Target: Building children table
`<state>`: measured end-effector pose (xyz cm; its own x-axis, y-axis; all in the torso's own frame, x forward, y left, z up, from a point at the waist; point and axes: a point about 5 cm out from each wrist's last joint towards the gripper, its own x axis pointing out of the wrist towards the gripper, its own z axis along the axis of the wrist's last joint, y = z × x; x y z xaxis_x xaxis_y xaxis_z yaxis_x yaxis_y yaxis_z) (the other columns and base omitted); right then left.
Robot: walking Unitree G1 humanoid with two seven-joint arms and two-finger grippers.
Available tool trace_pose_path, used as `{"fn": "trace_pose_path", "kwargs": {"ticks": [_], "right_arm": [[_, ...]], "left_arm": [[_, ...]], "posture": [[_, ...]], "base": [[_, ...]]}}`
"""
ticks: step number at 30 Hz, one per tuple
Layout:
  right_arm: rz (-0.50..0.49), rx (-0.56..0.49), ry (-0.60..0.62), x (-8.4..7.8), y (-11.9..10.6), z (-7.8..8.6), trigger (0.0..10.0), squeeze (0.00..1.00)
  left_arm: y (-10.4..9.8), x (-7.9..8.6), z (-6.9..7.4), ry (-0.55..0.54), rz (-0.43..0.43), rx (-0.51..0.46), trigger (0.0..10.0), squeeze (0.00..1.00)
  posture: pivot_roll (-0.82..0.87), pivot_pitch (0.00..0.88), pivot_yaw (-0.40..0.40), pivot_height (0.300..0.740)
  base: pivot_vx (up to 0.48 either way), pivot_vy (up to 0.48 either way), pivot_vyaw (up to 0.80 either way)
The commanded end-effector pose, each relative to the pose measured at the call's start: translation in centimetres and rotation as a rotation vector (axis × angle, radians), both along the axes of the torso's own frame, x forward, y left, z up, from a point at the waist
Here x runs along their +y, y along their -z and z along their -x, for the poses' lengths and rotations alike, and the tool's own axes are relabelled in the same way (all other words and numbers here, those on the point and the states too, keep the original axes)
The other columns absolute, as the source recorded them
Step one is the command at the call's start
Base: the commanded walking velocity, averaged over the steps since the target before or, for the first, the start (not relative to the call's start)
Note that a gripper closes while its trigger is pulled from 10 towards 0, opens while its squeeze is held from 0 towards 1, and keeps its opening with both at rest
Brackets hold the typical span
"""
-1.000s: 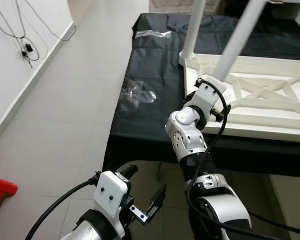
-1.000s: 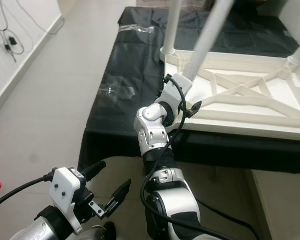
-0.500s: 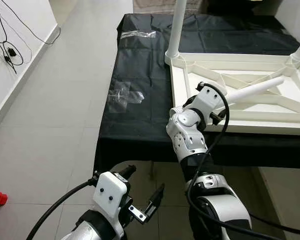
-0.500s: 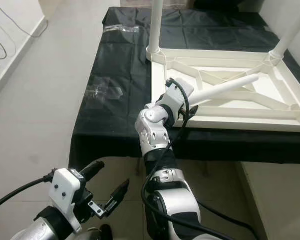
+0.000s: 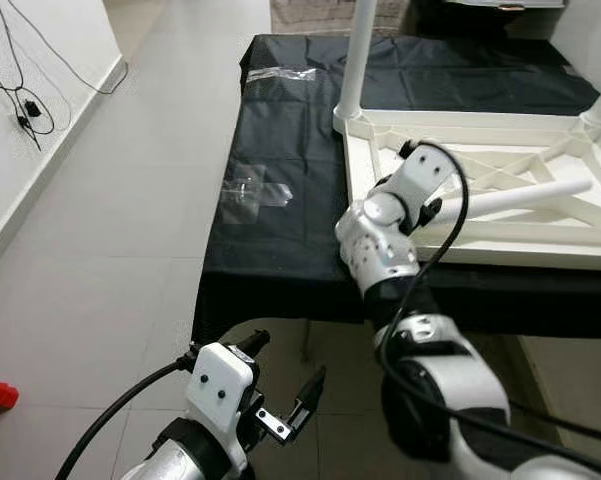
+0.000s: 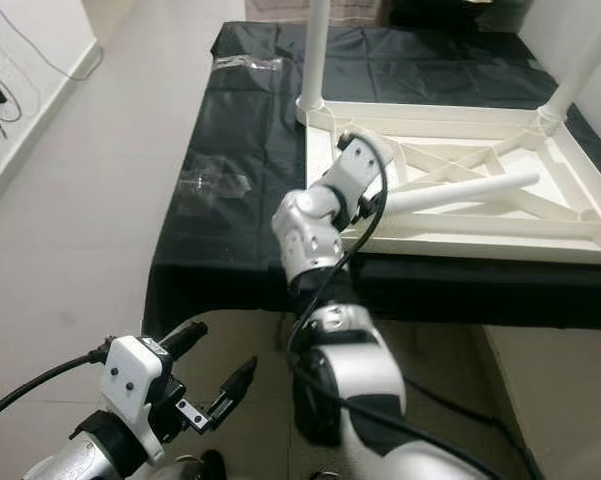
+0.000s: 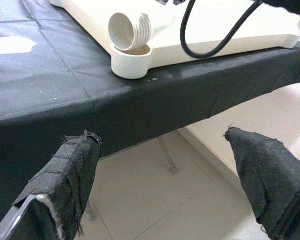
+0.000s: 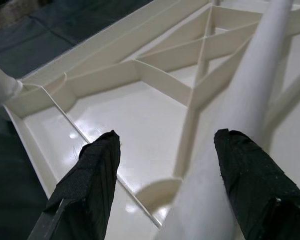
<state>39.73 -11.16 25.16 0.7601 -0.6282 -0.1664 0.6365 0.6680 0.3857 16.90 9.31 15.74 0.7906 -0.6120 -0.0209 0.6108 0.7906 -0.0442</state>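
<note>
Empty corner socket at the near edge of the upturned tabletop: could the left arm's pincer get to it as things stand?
Probably yes. The left pincer hangs open in front of the table edge, with the threaded corner socket straight ahead of it. A gap lies between them, so the arm must reach forward first.

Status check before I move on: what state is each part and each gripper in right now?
Tabletop: upside down on the black cloth, ribs facing up.
Far-left leg: standing upright in its corner socket.
Far-right leg: standing in its corner.
Loose leg: lying across the ribs, threaded end at the near socket, not upright.
Right gripper: open, over the loose leg.
Left gripper: open, empty, in front of table edge.
</note>
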Motion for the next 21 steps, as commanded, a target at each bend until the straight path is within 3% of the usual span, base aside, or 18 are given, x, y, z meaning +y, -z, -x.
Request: {"fn": "trace_pose_path", "kwargs": {"ticks": [1,6,9,10,11,12,17,18,19,21], "right_arm": [[-0.020,0.017,0.006,-0.6,-0.2,-0.3,10.0,0.00],[-0.013,0.001,0.025,-1.1,-1.3,-0.5,10.0,0.00],[-0.028,0.085,0.059,-1.7,-2.1,-0.9,10.0,0.00],[-0.018,0.087,0.054,-2.1,-2.9,-1.2,10.0,0.94],[-0.018,0.087,0.054,-2.1,-2.9,-1.2,10.0,0.94],[-0.027,0.086,0.045,-2.5,-3.4,-1.4,10.0,1.00],[-0.046,0.100,0.057,-3.3,-4.2,-1.6,10.0,1.00],[-0.066,0.140,0.074,-3.7,-4.2,-1.6,10.0,0.45],[-0.092,0.175,0.076,-3.9,-4.1,-1.6,10.0,0.00],[-0.129,0.218,0.068,-3.8,-3.9,-1.6,10.0,0.00]], "left_arm": [[0.6,0.1,0.0,-0.004,-0.015,0.016,10.0,0.00],[0.7,0.1,-0.1,-0.005,-0.016,0.015,10.0,0.00],[0.8,0.1,-0.2,-0.005,-0.016,0.015,10.0,0.00],[0.9,0.1,-0.3,-0.004,-0.016,0.015,10.0,0.00],[0.9,0.1,-0.3,-0.004,-0.016,0.015,10.0,0.00],[0.9,0.0,-0.4,-0.002,-0.016,0.015,10.0,0.00],[1.0,0.0,-0.5,-0.001,-0.016,0.013,10.0,0.00],[1.0,-0.1,-0.5,0.000,-0.016,0.011,10.0,0.00],[0.9,-0.2,-0.4,0.002,-0.015,0.010,10.0,0.00],[0.9,-0.2,-0.4,0.004,-0.014,0.009,10.0,0.00]], "posture": [[0.15,0.155,-0.022,0.740],[0.15,0.154,-0.023,0.740],[0.14,0.152,-0.017,0.740],[0.14,0.150,-0.019,0.740],[0.14,0.150,-0.019,0.740],[0.14,0.150,-0.021,0.740],[0.13,0.151,-0.024,0.740],[0.13,0.154,-0.024,0.740],[0.12,0.161,-0.028,0.740],[0.12,0.167,-0.028,0.740]], "base": [[0.000,0.000,0.00],[0.000,0.000,0.00],[0.000,0.000,0.00],[0.000,0.000,0.00],[0.000,0.000,0.00],[0.000,0.000,0.00],[0.000,0.000,0.00],[0.000,0.000,0.00],[0.000,0.000,0.00],[0.000,0.000,0.00]]}}
